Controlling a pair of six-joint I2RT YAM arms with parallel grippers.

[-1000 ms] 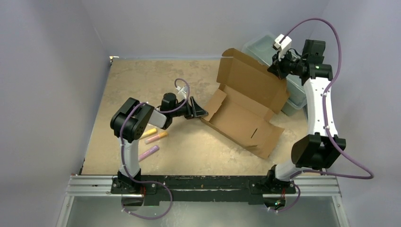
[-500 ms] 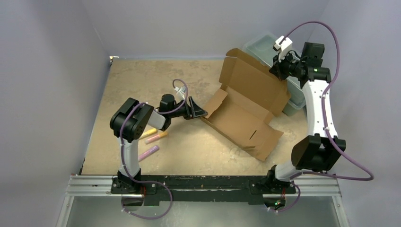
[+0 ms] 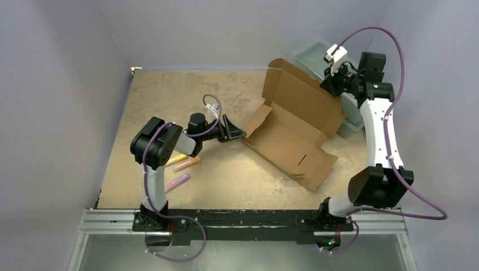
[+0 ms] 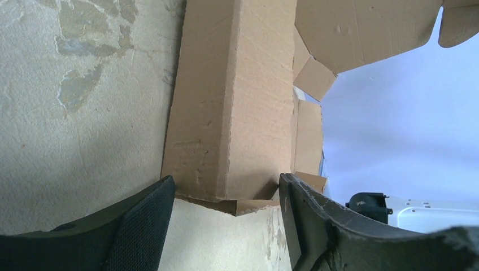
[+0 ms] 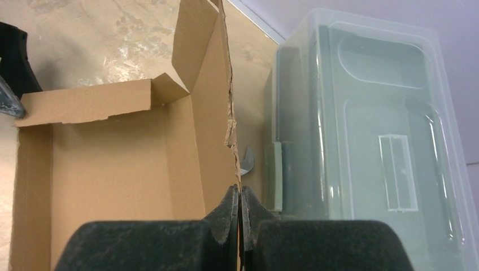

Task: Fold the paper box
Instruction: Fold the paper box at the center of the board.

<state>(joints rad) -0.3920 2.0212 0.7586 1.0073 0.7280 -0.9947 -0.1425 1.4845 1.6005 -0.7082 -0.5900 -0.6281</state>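
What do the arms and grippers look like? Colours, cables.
Both arms: white links with bulky black joints, the left arm and right arm alike. A lilac cable loops along each. The left gripper and right gripper have matte black, wedge-shaped fingers.

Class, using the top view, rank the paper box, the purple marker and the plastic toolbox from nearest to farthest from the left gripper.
1. paper box, just right of the left gripper.
2. purple marker, near left.
3. plastic toolbox, far right corner.
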